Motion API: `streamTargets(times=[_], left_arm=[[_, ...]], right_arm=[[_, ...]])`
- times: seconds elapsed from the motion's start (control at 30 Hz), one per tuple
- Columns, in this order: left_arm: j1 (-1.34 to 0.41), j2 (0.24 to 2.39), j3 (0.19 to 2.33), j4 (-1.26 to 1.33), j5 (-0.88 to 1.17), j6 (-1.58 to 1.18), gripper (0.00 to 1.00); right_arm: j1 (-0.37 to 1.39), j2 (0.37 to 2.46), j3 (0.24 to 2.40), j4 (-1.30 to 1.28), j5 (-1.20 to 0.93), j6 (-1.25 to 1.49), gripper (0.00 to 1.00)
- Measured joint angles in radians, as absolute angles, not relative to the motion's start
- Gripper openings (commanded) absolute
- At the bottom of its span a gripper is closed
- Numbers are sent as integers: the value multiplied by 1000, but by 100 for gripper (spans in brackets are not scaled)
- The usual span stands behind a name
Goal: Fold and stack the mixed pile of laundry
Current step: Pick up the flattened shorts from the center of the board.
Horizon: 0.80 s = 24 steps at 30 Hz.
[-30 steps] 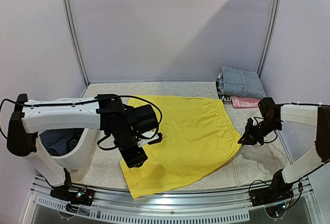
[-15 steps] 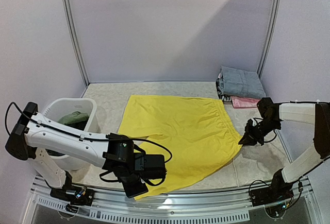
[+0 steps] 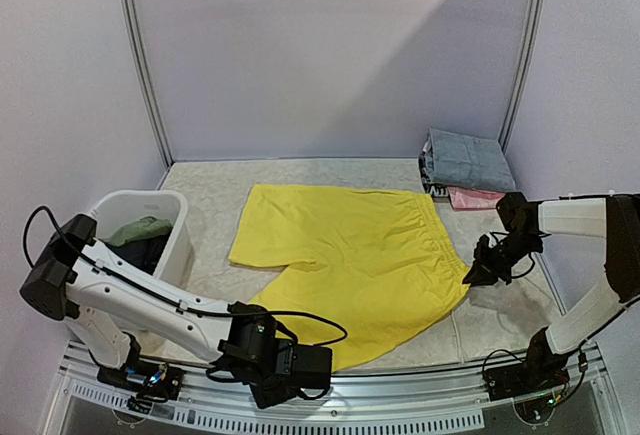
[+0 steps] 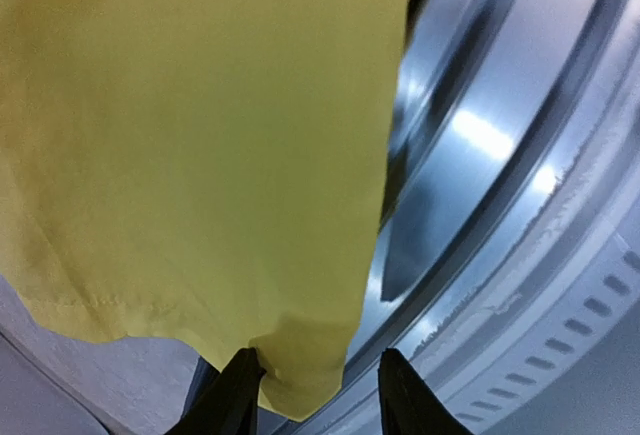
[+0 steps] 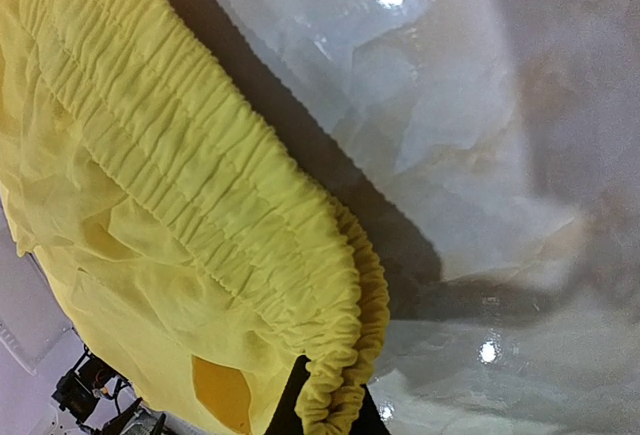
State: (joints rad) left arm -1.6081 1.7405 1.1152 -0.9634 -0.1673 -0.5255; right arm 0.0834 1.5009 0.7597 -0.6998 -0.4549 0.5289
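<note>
The yellow shorts (image 3: 350, 255) lie spread flat across the middle of the table. At the near edge, my left gripper (image 3: 322, 367) is low, by their near hem corner. In the left wrist view the left gripper (image 4: 320, 375) stands with its jaws apart and the hem corner (image 4: 300, 355) between them, against the left finger (image 4: 235, 395). My right gripper (image 3: 472, 275) is shut on the right end of the elastic waistband (image 5: 340, 285), with the band bunched round its fingertips (image 5: 290, 405). More of the laundry pile shows as an olive-green item (image 3: 140, 227) in the tub.
The white tub (image 3: 178, 240) stands at the left, beside the left arm. A folded grey garment (image 3: 465, 160) over a pink piece (image 3: 475, 198) sits at the back right corner. A metal rail (image 4: 500, 185) runs along the table's near edge.
My left arm has swung from over the shorts' left side down to the near edge, uncovering the tub, and its jaws have narrowed. The right gripper has stayed put.
</note>
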Motion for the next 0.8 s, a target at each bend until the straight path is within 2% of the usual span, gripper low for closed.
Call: streamTargets(times=[0.13,0.27,0.3,0.37,0.6,0.8], left_arm=[[-1620,1783,1113,-953,-219,-558,28],[-1637,1804,1113,-951,-265,-582,23],[-1639,1805,1113,-951,-274,-588,18],[-1641,1807,1113,-951,-290,-596,0],[-1642,1792,1113,-974,-328,-592,0],[-1621,1655,1167,-1057,-335,-563,0]], right_arm=[[83,1501,760,-700,-455,516,0],[83,1506,760,-700,-455,508,0],[83,1509,760,-700,-455,507,0],[83,1512,760,-700,-455,506,0],[83,1518,796,-759,-450,493,0],[84,1496,922,-897,-417,489,0]])
